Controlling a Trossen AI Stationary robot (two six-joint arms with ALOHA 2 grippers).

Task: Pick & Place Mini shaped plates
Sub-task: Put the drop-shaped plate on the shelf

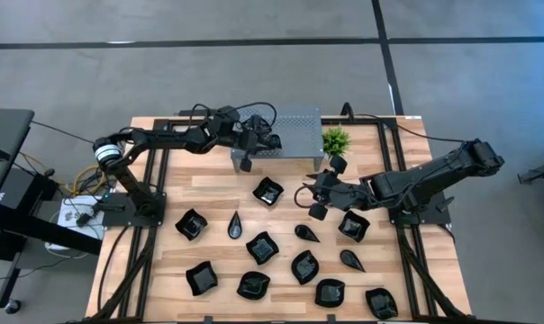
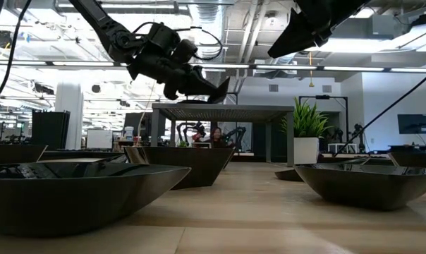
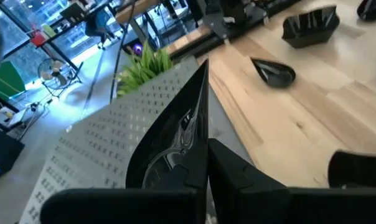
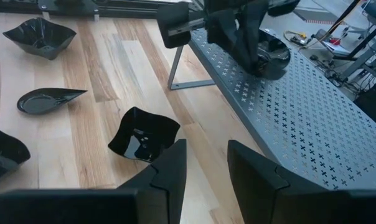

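12 black mini plates (image 1: 262,247) on the wood, 1 more over the grey stand (image 1: 299,126). 1 stand, 1 plant (image 1: 335,139), 2 arms (image 1: 164,139).

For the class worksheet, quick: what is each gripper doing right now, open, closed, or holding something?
Left gripper: closed on a black plate over the grey stand.
Right gripper: open, empty, above the table.

From my station I see a grey concrete floor (image 1: 254,22) crossed by dark lines around the pale wooden slatted counter (image 1: 209,184). Beyond, bright ceiling strip lights (image 2: 382,44) hang over an open office with white walls (image 2: 393,99).
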